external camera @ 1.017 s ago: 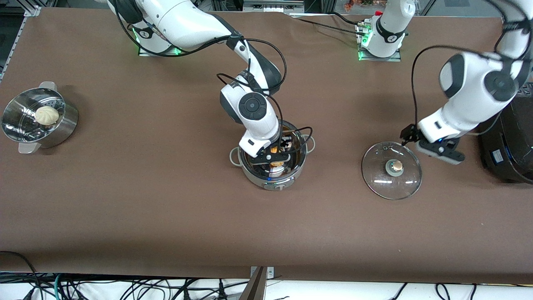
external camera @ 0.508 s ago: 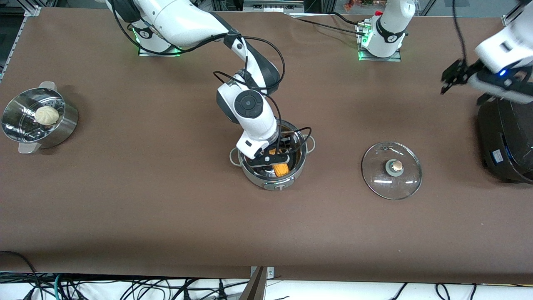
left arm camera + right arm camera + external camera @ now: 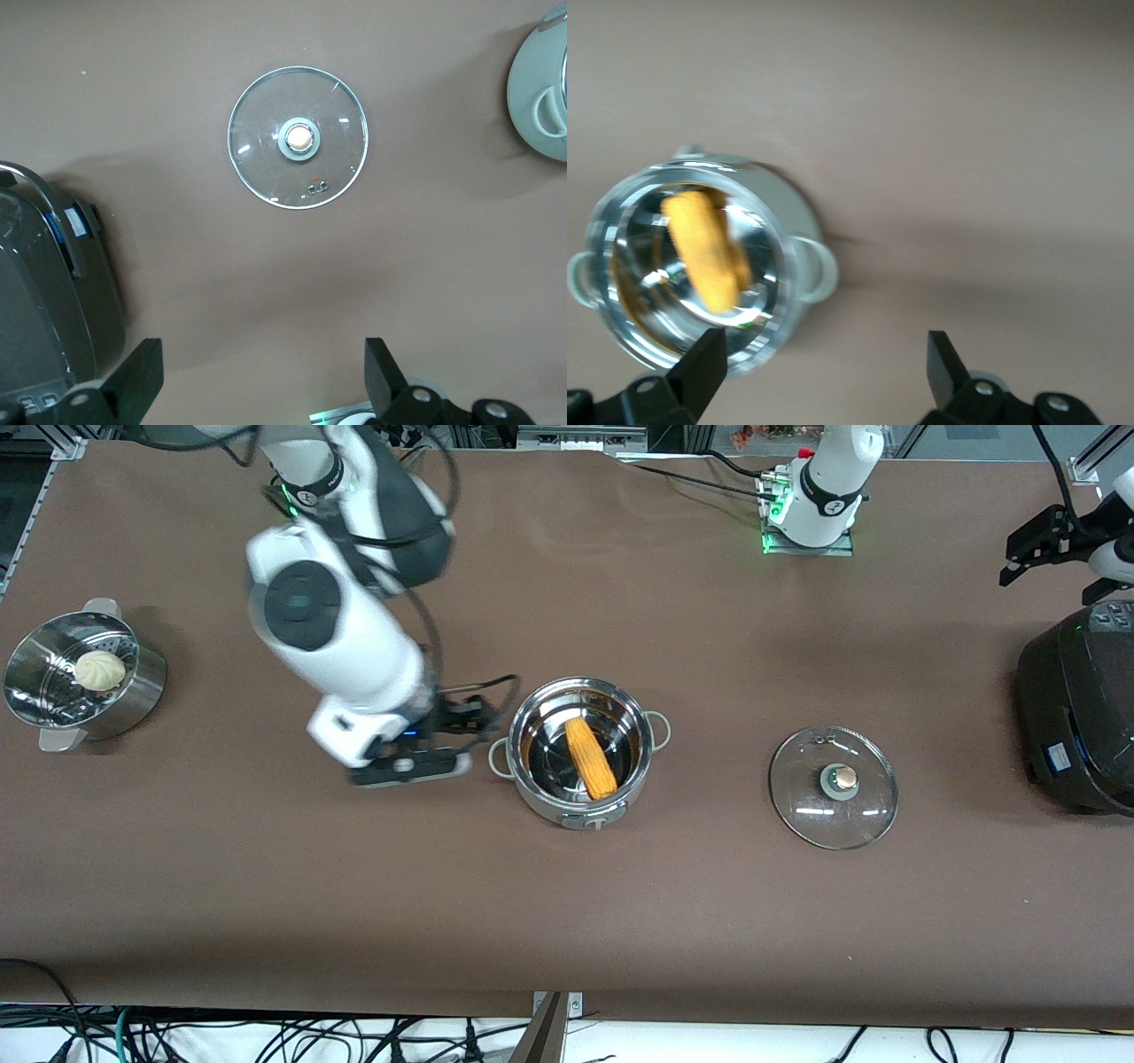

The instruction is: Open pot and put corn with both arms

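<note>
The shiny steel pot (image 3: 580,810) stands open at mid-table. The yellow-orange corn (image 3: 591,758) lies inside it. The glass lid (image 3: 833,786) with its pale knob lies flat on the table beside the pot, toward the left arm's end. My right gripper (image 3: 469,717) is open and empty, beside the pot toward the right arm's end. The right wrist view shows the pot (image 3: 775,292) and corn (image 3: 704,252) beyond its gripper (image 3: 824,372). My left gripper (image 3: 1028,549) is open and empty, up by the table's corner. The left wrist view shows the lid (image 3: 298,138) beyond its gripper (image 3: 261,376).
A steel steamer basket (image 3: 146,691) with a white bun (image 3: 99,670) stands at the right arm's end. A large black cooker (image 3: 1076,726) stands at the left arm's end and shows in the left wrist view (image 3: 44,292).
My right gripper let go of the corn, left the pot and swung toward the right arm's end. My left gripper rose from beside the lid to the table's corner.
</note>
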Robot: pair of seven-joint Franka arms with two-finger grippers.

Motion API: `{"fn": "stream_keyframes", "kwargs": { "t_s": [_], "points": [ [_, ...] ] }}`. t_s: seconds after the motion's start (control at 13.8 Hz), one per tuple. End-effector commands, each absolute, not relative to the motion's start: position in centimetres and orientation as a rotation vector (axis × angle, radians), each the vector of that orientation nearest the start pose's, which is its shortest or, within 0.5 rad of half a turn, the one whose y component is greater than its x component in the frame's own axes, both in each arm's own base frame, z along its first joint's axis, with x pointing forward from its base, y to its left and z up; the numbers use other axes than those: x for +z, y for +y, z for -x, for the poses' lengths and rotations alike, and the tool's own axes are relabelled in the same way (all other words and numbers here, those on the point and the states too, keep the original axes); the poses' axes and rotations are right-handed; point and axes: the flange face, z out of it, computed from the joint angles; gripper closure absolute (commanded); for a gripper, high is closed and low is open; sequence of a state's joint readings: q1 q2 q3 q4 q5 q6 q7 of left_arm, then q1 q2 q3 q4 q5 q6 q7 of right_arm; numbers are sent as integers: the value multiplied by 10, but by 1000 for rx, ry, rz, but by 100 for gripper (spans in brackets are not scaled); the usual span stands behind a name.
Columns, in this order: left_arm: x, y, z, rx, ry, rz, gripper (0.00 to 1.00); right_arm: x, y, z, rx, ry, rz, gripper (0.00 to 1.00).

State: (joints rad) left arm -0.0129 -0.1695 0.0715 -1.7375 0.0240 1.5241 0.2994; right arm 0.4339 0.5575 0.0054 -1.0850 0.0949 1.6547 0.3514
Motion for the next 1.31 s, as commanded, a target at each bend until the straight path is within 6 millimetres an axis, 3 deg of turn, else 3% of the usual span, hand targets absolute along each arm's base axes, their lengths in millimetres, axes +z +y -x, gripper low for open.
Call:
{"fn": "stream_keyframes", "kwargs": {
  "t_s": [0.0,0.22,0.36,0.44,0.58,0.65,0.8,1.02,1.16,1.23],
  "points": [
    [639,31,-498,78,307,3118,0,531,234,-648,129,-11,3093,0],
    [639,31,-498,77,293,3121,0,540,153,-656,194,23,3175,0],
    [638,29,-498,81,240,3126,0,548,85,-665,178,-19,3192,0],
    [638,29,-498,82,235,3126,0,554,41,-666,173,-25,3190,0],
    [638,30,-498,84,233,3127,0,550,-41,-653,158,138,3026,0],
    [638,30,-498,84,233,3127,0,549,-56,-646,108,180,3002,0],
    [638,30,-498,84,233,3127,0,552,-65,-632,-3,188,3057,0],
    [638,31,-497,86,228,3127,0,570,-58,-589,-71,184,3024,0],
    [638,30,-497,93,233,3127,0,591,-19,-567,-77,83,3009,0],
    [638,31,-497,93,231,3128,0,590,-1,-561,-66,37,3022,0]
  ]
}}
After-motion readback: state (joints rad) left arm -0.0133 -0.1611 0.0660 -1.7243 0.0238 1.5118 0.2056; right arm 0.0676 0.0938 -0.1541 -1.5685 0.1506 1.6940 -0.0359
